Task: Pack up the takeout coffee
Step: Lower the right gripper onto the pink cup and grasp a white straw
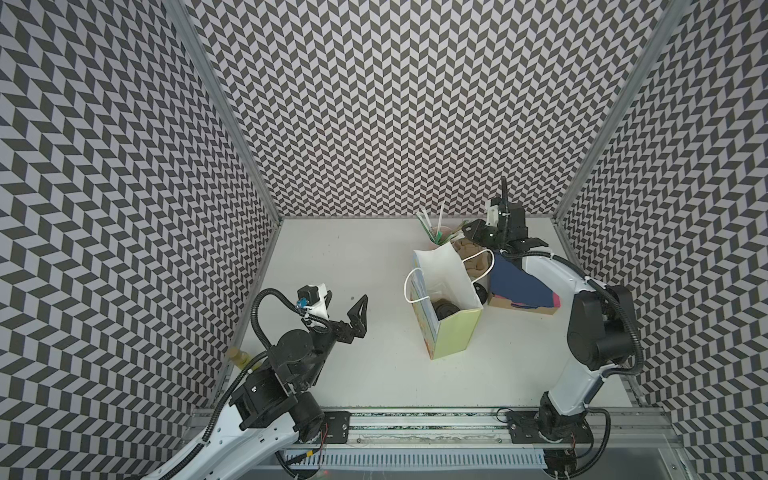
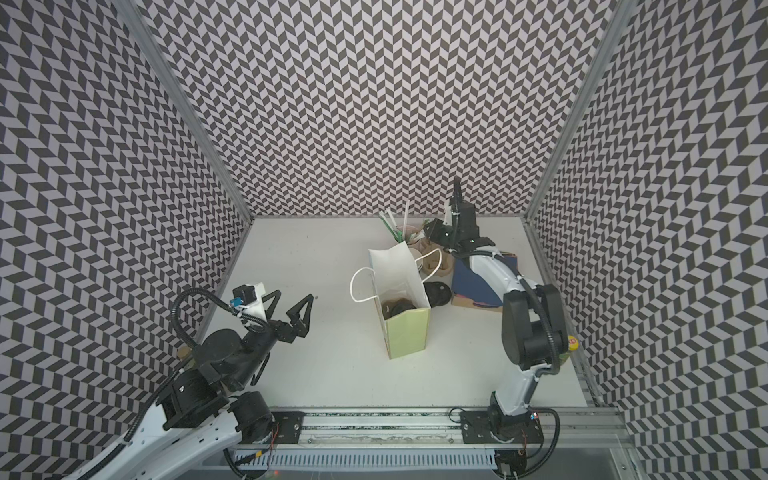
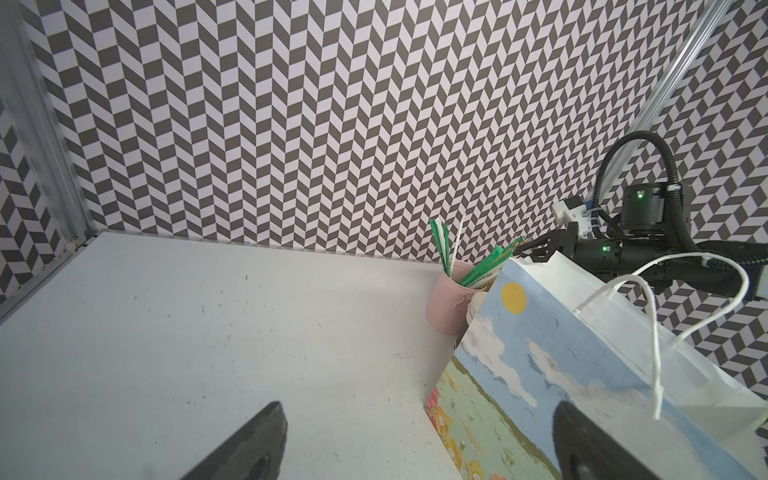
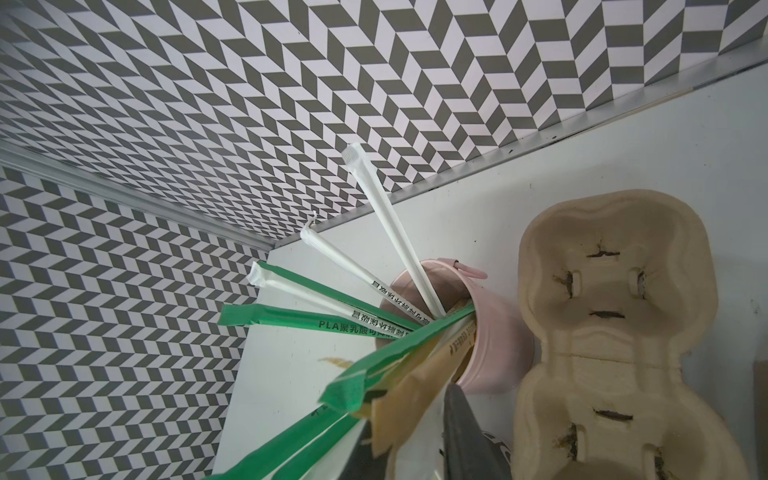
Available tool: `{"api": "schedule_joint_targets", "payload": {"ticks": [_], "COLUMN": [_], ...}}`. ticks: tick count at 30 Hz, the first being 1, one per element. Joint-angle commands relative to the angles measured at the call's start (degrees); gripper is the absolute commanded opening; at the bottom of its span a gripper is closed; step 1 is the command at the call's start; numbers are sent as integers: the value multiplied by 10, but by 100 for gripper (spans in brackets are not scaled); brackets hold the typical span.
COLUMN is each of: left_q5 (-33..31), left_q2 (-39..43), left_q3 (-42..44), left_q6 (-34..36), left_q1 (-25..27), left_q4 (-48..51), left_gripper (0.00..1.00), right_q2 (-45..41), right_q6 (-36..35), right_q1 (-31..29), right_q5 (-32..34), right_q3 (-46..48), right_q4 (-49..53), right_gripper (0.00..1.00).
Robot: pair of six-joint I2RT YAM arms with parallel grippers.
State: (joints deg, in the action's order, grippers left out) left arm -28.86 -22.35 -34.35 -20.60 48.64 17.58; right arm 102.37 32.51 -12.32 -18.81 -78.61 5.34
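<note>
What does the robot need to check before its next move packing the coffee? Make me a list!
1. The gift bag stands upright, mouth open: ok.
2. Coffee packed: cannot tell. A dark round thing sits inside the bag, too unclear to name.
3. The black round thing on the table beside the bag, cup or lid: cannot tell.
4. The left hand is open and away from the bag: ok.
5. The right hand is at the pink cup of straws. Grip on a wrapped straw: cannot tell.
</note>
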Motion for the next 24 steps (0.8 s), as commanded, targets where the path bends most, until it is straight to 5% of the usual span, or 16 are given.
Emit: {"api": "schedule_joint_targets", "payload": {"ticks": [1, 24], "left_q5": [1, 13], "left_q2": [0, -5], "left_q3": [2, 1], "left_q6": [-1, 0], "left_q1": [-5, -14], "left_q4": [-12, -14], "left_gripper": [100, 100], "right_q2": [1, -27], "right_q6": [-6, -12], "right_q1": [-4, -9], "right_q5": [9, 36], "right_q3": [-15, -13], "right_q4": [-28, -1], "right_gripper": [18, 4]}}
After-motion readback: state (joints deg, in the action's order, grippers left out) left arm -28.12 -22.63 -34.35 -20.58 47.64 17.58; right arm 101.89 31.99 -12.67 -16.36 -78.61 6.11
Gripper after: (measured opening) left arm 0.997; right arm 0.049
